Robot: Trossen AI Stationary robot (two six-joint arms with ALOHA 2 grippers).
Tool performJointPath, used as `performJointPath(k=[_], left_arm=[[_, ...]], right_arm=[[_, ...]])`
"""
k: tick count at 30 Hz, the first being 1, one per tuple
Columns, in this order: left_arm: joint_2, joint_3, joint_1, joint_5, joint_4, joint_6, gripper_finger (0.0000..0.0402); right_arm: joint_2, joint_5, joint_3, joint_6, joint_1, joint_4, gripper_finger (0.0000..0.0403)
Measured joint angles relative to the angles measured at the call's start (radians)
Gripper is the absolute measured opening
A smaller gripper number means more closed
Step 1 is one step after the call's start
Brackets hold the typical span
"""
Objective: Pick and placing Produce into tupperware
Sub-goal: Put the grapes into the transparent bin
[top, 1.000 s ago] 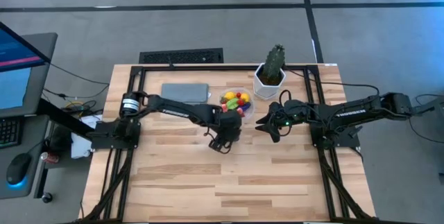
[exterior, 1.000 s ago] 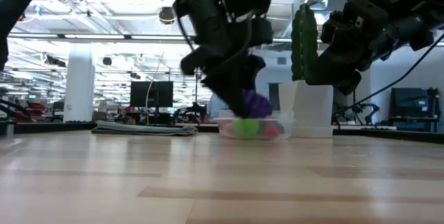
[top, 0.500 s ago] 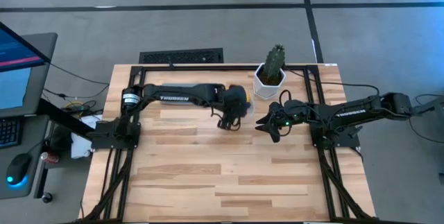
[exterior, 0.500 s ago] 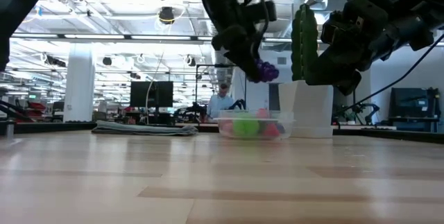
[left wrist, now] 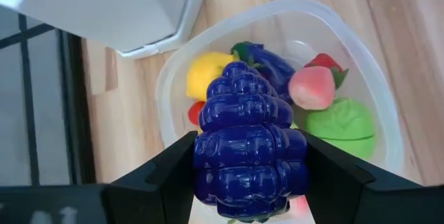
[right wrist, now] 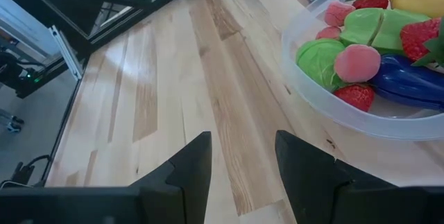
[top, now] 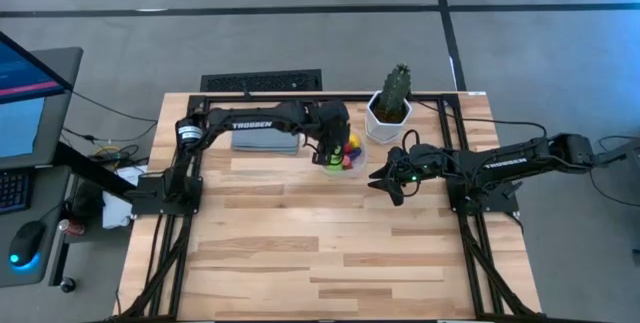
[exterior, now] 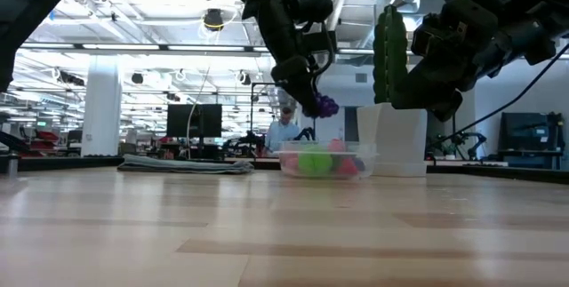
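The tupperware point(top: 350, 151) is a round clear container on the table beside the white cactus pot. It holds several toy fruits and vegetables: yellow, green, red, pink and dark blue ones point(left wrist: 326, 106). My left gripper point(top: 331, 158) hangs over the container's near-left part, shut on a purple toy grape bunch point(exterior: 322, 106). My right gripper point(top: 386, 179) waits open above the table just right of the container point(right wrist: 326, 99). My left gripper pinches the grape bunch point(left wrist: 248, 141) between its two fingers point(left wrist: 170, 172), one on each of its broad sides. The fingers come from above, pointing down. The bunch is lifted clear and hangs above the tupperware point(exterior: 324, 161), its pointed end toward the container.
A potted green cactus in a white pot point(top: 388, 111) stands right of the container at the far edge. A flat grey-blue folded cloth point(top: 266, 135) lies left of it, under the left arm. The near half of the wooden table point(top: 320, 253) is bare wood.
My left gripper has carried the grape bunch from low over the table's middle, up and toward the far edge, and now stands above the tupperware. It has stayed shut on the bunch.
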Motion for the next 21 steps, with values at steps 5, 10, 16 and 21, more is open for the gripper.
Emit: performJointPath(k=[5,10,16,21], left_arm=[[0.0,0.0,0.016,0.012,0.004,0.0,0.0202],[0.0,0.0,0.025,0.016,0.016,0.0,0.0202],[0.0,0.0,0.026,0.017,0.03,0.002,0.0202],[0.0,0.0,0.026,0.017,0.034,0.007,0.0202]], right_arm=[[0.0,0.0,0.0,0.0,0.0,0.0,0.0182],[0.0,0.0,0.0,0.0,0.0,0.0,0.0182],[0.0,0.0,0.0,0.0,0.0,0.0,0.0182],[0.0,0.002,0.0,-0.001,0.0,0.0,0.0182]])
